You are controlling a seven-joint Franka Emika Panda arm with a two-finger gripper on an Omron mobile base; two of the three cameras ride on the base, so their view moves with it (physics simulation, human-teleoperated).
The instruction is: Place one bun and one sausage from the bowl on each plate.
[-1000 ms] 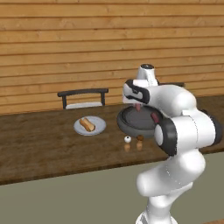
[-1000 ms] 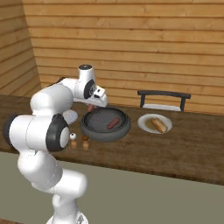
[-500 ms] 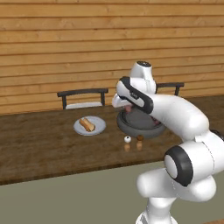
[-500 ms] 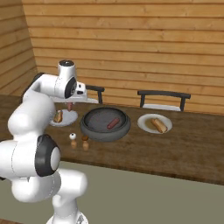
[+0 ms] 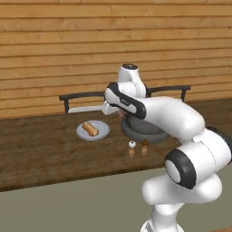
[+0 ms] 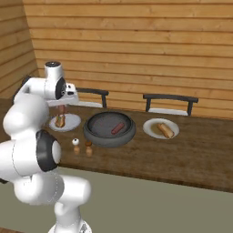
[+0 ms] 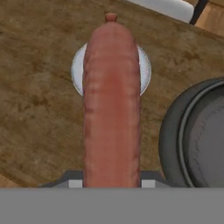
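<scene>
I've got the long reddish-brown ribbed sausage point(image 7: 112, 105) clamped in the end effector point(image 6: 62, 108), fingers closed on its near end. It hangs above the flat round light-grey plate point(image 7: 79, 70) on the robot's left side of the dark wooden counter point(image 7: 35, 113).

Risk list, near to far:

- Grip is at one end only, as far as I can judge. A long overhang may swing or slip on release and roll off the plate's low rim onto the counter.
- In the hand view the sausage hides the plate's centre. The right base view shows a tan bun point(image 6: 59, 120) already on it. Dropping onto the bun could bounce the sausage off or shove the bun.
- Small white-topped and brown-topped shakers point(image 6: 76, 145) stand near the counter's front edge, close to the arm's path. A low retreat could knock them.
- The wide dark-grey thick-rimmed bowl point(image 6: 110, 128) sits just beside the plate with a second sausage point(image 6: 118, 128) inside. A drift right drops mine back in.
- Far plate point(image 6: 160, 128) has its bun point(image 6: 165, 130) only and still needs that sausage.
</scene>
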